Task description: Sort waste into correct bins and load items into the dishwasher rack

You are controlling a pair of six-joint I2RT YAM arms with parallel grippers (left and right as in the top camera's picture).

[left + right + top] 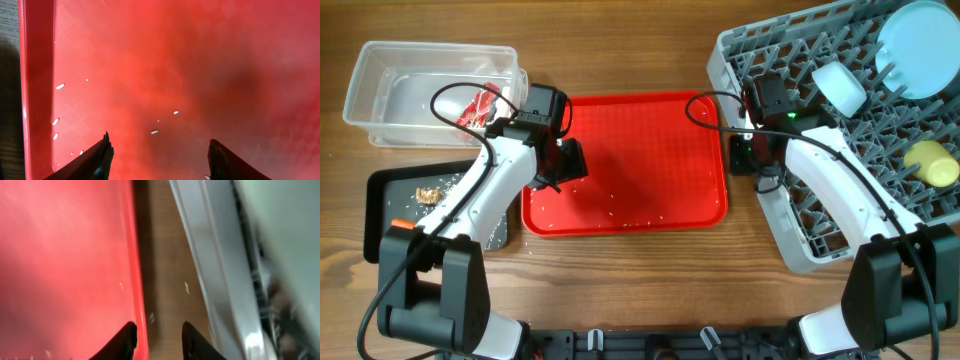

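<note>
Notice that your left claw (pixel 160 141) hangs wide and empty over the left part of the red tray (pixel 650 140), directly above the scattered white grains (pixel 154 132), the only waste left there. Your right claw (pixel 159 326) moves, narrowly open, above the strip between the tray's right rim and the rack, with bare surface (pixel 165 255) showing inside the gap, so it looks to be passing by, not clamped. The plate (pixel 920 45), bowl (pixel 840 88) and cup (pixel 932 165) sit in the rack (pixel 800 245), and the wrapper (pixel 478 105) lies in the clear tub (pixel 380 90).

Table (pixel 650 285) bears tub (pixel 362 100), black tray (pixel 382 190), red tray (pixel 640 150), rack (pixel 798 240).
</note>
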